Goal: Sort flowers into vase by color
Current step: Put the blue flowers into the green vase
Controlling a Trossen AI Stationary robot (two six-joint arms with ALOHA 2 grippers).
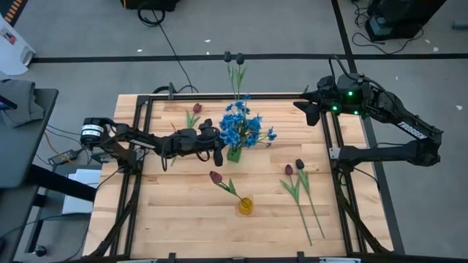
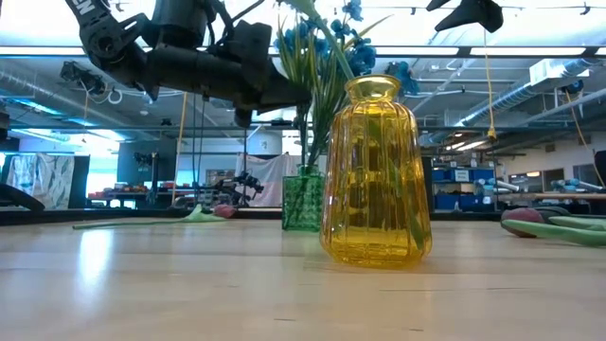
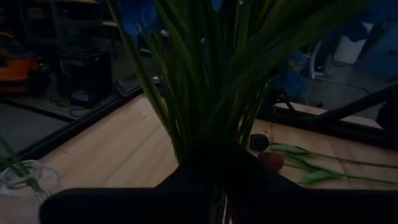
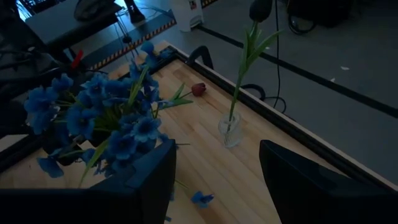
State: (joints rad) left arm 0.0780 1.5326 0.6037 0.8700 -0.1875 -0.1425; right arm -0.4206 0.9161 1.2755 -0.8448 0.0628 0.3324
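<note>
A bunch of blue flowers (image 1: 243, 128) stands in a green vase (image 1: 234, 154) at mid-table. My left gripper (image 1: 219, 152) is right beside it, fingers shut at the green stems (image 3: 199, 112). A dark red tulip (image 1: 216, 177) leans out of the yellow vase (image 1: 245, 206) near the front. One red and one black tulip lie flat right of centre, and one (image 1: 196, 109) lies toward the far left. Dark-headed stems (image 1: 234, 58) stand in a clear vase (image 4: 231, 130) at the far edge. My right gripper (image 1: 301, 108) hangs open above the far right corner. My left gripper comes level from the table's left, above the green vase's mouth (image 2: 303, 175). Its shut fingers (image 3: 214, 168) meet where the stems (image 3: 186, 140) converge. The spot is dark, so which stems they pinch cannot be told. The stems stand upright with their lower ends in the vase.
A black frame rail (image 1: 330, 146) runs along the table's right side, and another (image 1: 135, 146) along the left. Bare wood lies at the near left (image 1: 168, 212) and between the yellow vase and the lying tulips. A small blue blossom (image 4: 202, 199) hangs out from the bunch.
</note>
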